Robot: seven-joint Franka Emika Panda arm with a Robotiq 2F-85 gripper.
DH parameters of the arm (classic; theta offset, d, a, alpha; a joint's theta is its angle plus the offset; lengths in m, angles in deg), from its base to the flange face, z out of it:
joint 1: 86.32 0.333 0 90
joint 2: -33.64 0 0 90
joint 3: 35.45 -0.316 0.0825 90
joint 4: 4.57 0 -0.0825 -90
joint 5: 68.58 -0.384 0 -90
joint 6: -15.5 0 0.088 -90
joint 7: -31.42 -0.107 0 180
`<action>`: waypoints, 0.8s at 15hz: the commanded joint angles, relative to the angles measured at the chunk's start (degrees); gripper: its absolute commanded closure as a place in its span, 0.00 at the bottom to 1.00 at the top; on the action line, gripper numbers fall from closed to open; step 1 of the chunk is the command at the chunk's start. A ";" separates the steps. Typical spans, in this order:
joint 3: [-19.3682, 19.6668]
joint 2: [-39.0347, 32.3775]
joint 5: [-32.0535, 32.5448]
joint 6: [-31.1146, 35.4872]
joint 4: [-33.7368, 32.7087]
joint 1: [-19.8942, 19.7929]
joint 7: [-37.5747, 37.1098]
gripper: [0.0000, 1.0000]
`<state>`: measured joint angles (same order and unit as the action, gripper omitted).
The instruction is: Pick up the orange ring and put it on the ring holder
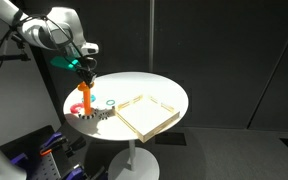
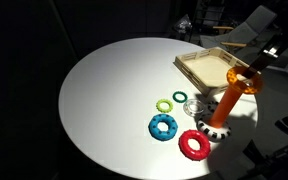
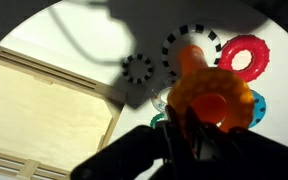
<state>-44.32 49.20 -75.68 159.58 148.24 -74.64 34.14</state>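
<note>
While the dark fingers of the gripper (image 3: 209, 122) pinch it, the bumpy orange ring (image 3: 232, 92) sits at the top of the ring holder (image 2: 227, 105), an orange peg on a toothed black-and-white base; whether it is threaded is unclear. One bumpy red ring (image 2: 193, 145), one blue ring (image 2: 163, 127) and two thin green rings (image 2: 165, 105) lie nearby on the round white table (image 2: 104, 90), near one shallow wooden tray (image 2: 206, 68).

You've got a dark room with light from above hitting the white round table (image 2: 104, 90), which glares in both exterior views. In the wrist view, hard shadows (image 3: 109, 10) cross the tabletop, the ring holder (image 3: 209, 95) is close and blurred, and the gripper (image 3: 189, 148) is an unlit silhouette. All frames are low-res and soft.
</note>
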 commanded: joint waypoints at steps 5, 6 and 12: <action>0.82 1.26 -1.31 -0.09 -0.10 0.73 1.34 0.95; 0.92 1.37 -1.63 -0.38 -0.25 0.87 1.47 0.95; 1.11 2.07 -2.12 -0.88 -0.65 1.11 1.44 0.95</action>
<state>-44.12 49.94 -76.41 159.96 148.04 -74.24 34.17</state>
